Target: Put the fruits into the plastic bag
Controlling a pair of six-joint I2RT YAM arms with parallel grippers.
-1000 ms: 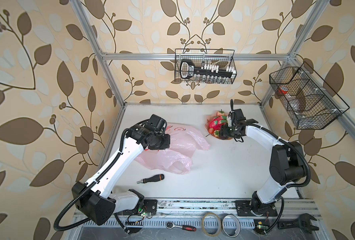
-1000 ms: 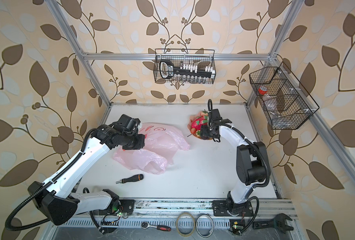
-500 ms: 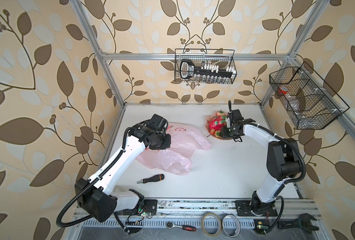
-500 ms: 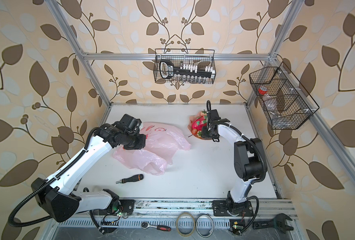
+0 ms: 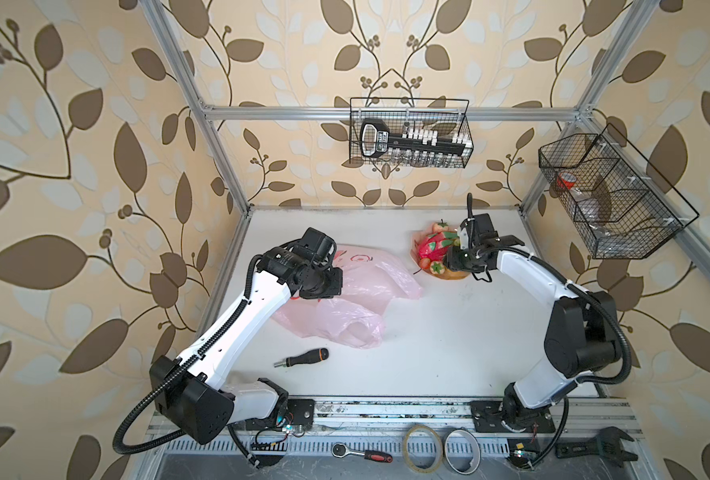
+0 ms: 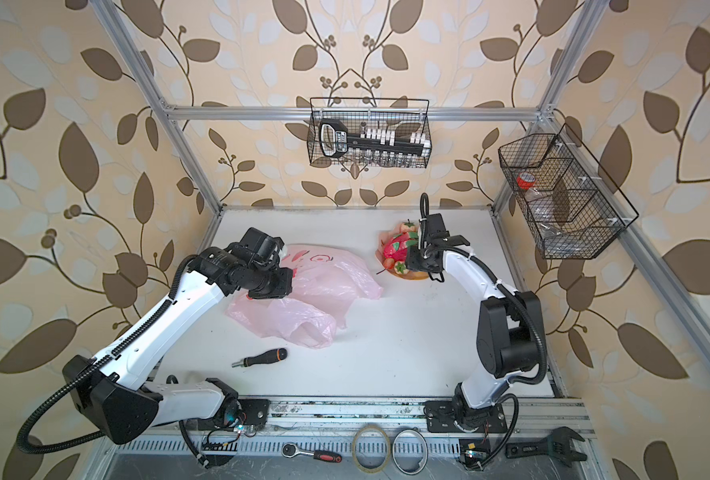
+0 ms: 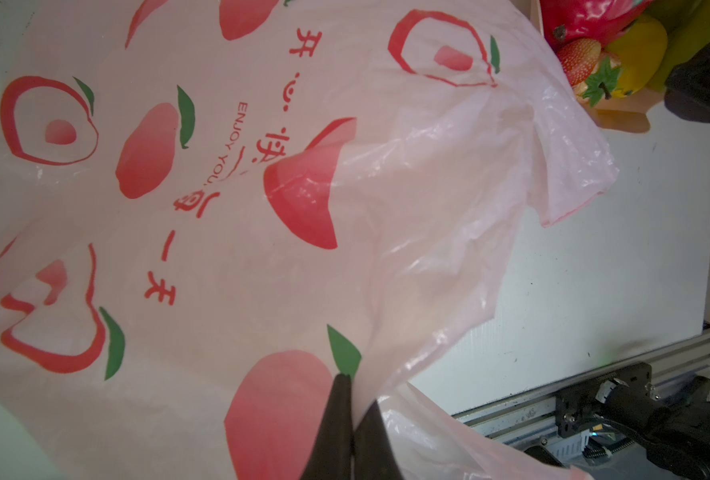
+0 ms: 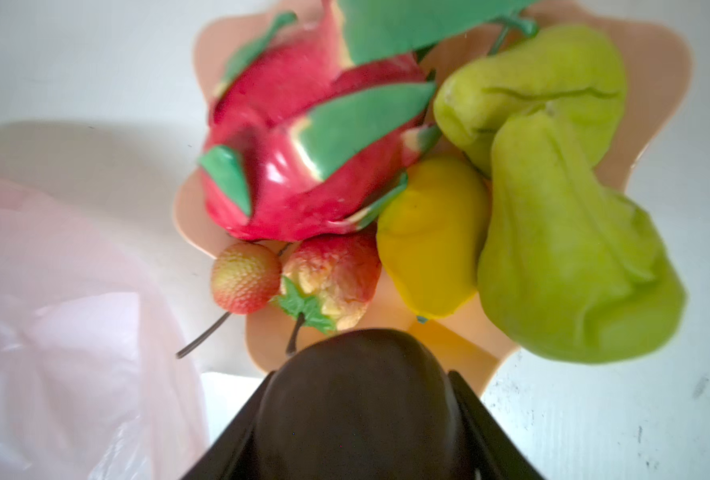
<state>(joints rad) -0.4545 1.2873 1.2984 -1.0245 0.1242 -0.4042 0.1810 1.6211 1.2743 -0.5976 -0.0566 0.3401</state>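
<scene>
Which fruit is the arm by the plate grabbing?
The dark plum, clamped in the right gripper; the dragon fruit, pears and lemon lie free on the plate.

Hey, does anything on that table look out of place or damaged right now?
A screwdriver lies loose on the table in front of the plastic bag; it has nothing to do with the fruit. The green pears look dented and creased. Nothing appears spilled.
</scene>
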